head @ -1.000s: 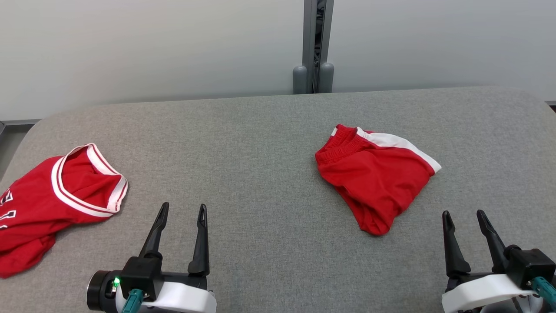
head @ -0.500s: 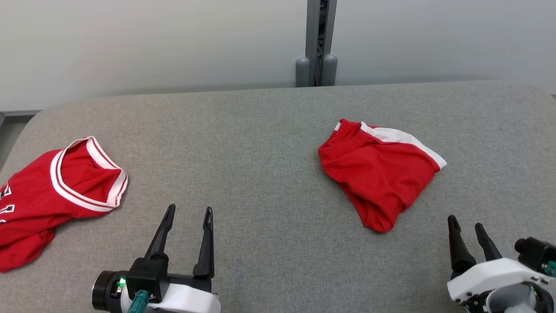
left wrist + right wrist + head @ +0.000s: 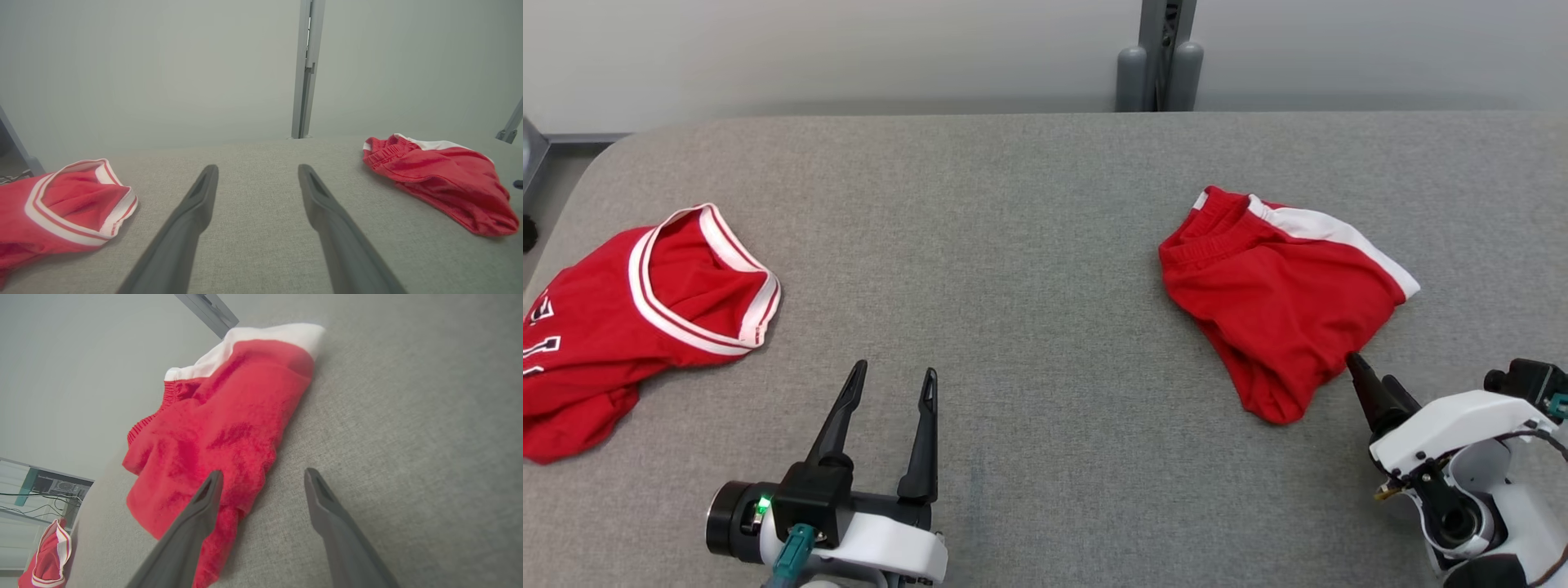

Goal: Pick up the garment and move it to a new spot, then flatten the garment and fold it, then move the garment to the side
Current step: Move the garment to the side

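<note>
Step in hand: the first pick-up, at the approach — nothing lifted. The red shorts (image 3: 1278, 302) lay bunched on the grey surface (image 3: 1013, 245), nearer me than the grey post (image 3: 1160, 57) at its far edge and a little to the post's right, with the white side stripe on the edge toward the post. I took these for the garment, since my right end effector (image 3: 1372, 374) pointed at them from further to the post's right. Its fingers stood apart and held nothing. In the right wrist view one finger lay across the shorts' near hem and the other over bare surface. Whether a tip touched the cloth I could not tell.

My left end effector (image 3: 894, 371) had its fingers apart, empty, over bare surface to the post's left, close to my side. A red jersey (image 3: 645, 310) with white trim lay far to the post's left, well apart from the shorts.

Next move, as I judged it — lower the right fingers so the hem sits between them, close on a full fold rather than one thin layer, then lift clear before carrying. Risk: soft cloth slipping out or dragging.
</note>
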Available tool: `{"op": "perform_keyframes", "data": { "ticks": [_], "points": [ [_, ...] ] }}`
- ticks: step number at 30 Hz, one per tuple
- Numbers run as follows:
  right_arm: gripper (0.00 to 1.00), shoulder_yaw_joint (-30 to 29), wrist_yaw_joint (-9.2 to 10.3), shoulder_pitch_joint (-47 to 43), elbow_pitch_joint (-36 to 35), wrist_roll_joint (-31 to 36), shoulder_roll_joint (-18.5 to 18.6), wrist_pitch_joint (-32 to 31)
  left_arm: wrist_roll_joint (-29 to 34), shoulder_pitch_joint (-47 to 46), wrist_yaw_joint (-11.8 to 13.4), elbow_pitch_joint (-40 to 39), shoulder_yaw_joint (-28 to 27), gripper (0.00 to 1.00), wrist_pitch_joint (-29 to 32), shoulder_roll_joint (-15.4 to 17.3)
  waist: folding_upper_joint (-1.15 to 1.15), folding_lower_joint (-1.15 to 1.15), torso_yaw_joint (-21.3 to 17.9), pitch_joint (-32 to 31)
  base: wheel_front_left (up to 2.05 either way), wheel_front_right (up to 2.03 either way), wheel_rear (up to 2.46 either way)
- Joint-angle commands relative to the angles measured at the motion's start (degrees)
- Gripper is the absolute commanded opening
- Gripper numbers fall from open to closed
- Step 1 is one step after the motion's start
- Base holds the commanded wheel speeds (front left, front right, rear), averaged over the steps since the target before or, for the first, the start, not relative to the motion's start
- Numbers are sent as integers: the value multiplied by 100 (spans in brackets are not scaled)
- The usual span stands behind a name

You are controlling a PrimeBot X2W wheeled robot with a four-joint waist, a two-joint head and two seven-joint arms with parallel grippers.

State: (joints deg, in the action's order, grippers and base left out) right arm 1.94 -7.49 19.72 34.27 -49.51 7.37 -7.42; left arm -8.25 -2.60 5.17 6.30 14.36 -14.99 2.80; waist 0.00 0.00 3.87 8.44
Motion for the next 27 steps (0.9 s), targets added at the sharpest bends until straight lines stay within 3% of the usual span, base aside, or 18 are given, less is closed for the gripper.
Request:
{"op": "perform_keyframes", "data": {
  "ticks": [1,12,27],
  "points": [
    [100,-7,-1,102,71,-31,52,-44,36,-85,-14,-4,-1,100,-20,20,0,0,61,64,0,0,0],
    [100,126,-1,945,1024,3,118,-219,0,-308,44,-60,105,100,-21,20,0,0,342,419,0,0,0],
    [100,488,0,1418,1428,-280,146,-94,-30,-388,97,-43,162,100,-21,21,0,0,478,545,0,0,0]
  ]
}}
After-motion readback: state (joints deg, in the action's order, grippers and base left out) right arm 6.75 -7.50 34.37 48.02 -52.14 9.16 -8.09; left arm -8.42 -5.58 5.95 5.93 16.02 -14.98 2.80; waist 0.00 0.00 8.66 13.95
